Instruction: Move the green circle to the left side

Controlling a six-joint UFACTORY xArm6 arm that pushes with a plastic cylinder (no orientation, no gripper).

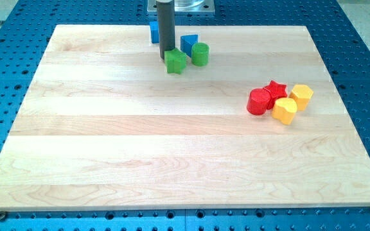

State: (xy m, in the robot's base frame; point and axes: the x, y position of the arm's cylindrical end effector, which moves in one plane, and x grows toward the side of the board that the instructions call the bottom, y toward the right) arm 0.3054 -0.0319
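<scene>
The green circle (pixel 200 54), a short green cylinder, stands near the view's top, a little right of centre. A second green block (pixel 176 62) of blocky, unclear shape lies just to its lower left. My tip (pixel 164 59) is at the left edge of that second green block, seemingly touching it, and sits about one block's width left of the green circle. The dark rod rises straight from the tip to the view's top.
A blue block (pixel 189 43) sits just behind the green circle; another blue block (pixel 153 32) is partly hidden behind the rod. At the view's right cluster a red circle (pixel 259 102), a red star (pixel 275 90) and two yellow blocks (pixel 301 96) (pixel 285 110).
</scene>
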